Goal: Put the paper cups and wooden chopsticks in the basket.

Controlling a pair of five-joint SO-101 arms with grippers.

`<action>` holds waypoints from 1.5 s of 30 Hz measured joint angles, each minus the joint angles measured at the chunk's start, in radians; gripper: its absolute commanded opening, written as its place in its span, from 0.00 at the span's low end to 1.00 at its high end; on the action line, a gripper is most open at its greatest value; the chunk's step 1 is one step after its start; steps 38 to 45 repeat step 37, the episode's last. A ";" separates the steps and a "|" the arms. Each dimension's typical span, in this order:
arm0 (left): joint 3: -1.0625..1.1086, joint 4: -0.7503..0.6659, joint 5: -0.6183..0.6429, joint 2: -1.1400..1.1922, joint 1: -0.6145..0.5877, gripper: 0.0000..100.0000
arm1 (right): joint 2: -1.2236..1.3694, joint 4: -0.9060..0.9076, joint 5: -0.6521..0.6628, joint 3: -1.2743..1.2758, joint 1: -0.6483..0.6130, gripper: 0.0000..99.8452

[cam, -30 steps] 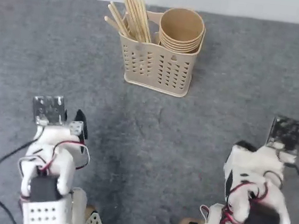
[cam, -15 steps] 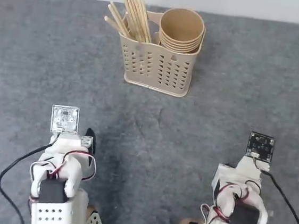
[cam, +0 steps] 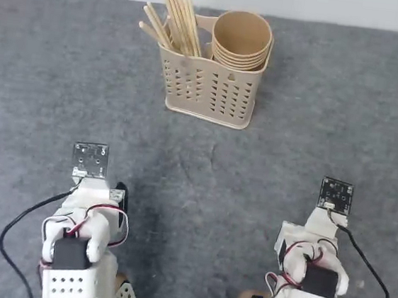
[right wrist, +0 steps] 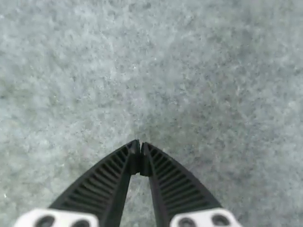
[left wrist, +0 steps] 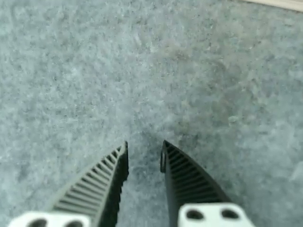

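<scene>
The beige perforated basket (cam: 211, 86) stands at the far middle of the grey carpet. Several wooden chopsticks (cam: 177, 15) stick up from its left compartment, and a stack of brown paper cups (cam: 242, 38) sits in its right one. My left arm (cam: 81, 222) is folded back at the near left, and my right arm (cam: 312, 257) at the near right, both far from the basket. The left gripper (left wrist: 144, 152) hangs just over bare carpet, its fingers a small gap apart with nothing between them. Also over bare carpet, the right gripper (right wrist: 140, 158) has its fingertips touching and holds nothing.
Grey carpet (cam: 211, 171) stretches between the basket and the two arm bases. A black cable (cam: 13, 225) loops beside the left arm and another (cam: 375, 271) beside the right. A pale wall edge runs along the far side.
Both arms have drawn back toward their bases, the left wrist swinging right and the right wrist swinging left. The basket and its contents have not moved.
</scene>
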 measured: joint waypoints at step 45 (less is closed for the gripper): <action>0.049 -0.003 0.000 0.000 -0.087 0.10 | -0.003 0.000 0.000 0.000 0.000 0.01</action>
